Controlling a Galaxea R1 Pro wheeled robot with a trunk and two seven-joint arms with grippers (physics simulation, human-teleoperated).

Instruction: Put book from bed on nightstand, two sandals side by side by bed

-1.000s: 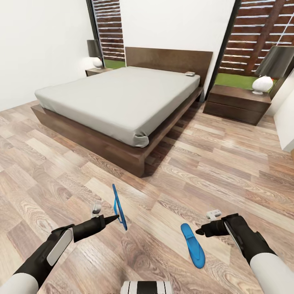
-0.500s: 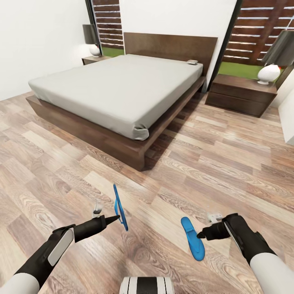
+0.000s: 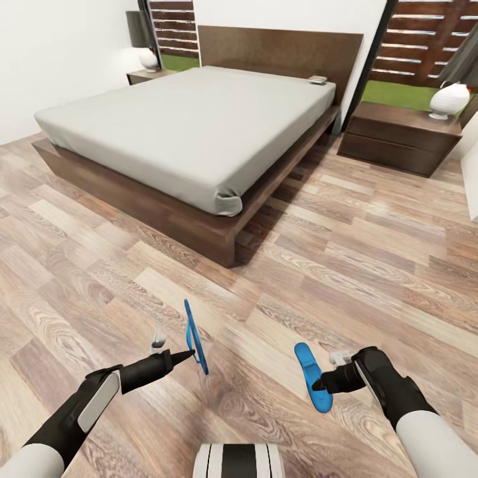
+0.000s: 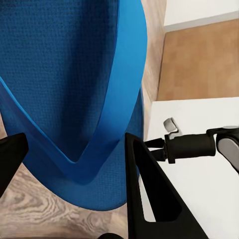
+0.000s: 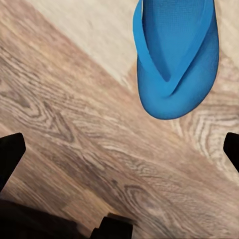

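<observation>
— Two sandals were in play, weren't they? Where did each one sit?

— One blue sandal hung on edge off the floor, clamped between the fingers of the left gripper; the left wrist view showed its strap and sole pinched there. The other sandal lay flat on the wood floor, sole down.

— And the right gripper?

— Its tip sat just beside the flat sandal's edge. The right wrist view showed the two fingers spread wide, nothing between them, the sandal lying ahead of them on the planks.

— The rest of the job?

— The bed stood well apart from both sandals. A small object I took for the book lay near the mattress corner by the headboard, with a nightstand just beside that corner.

— What could have gone wrong?

— The left grip looked thin, on an edge or strap, so I judged a swing of the arm could let the sandal twist or slip out. On the right, a flat sandal offers little to bite; closing too high might have just pushed it across the floor, and pressing down could have jammed the fingertips into the planks.
</observation>
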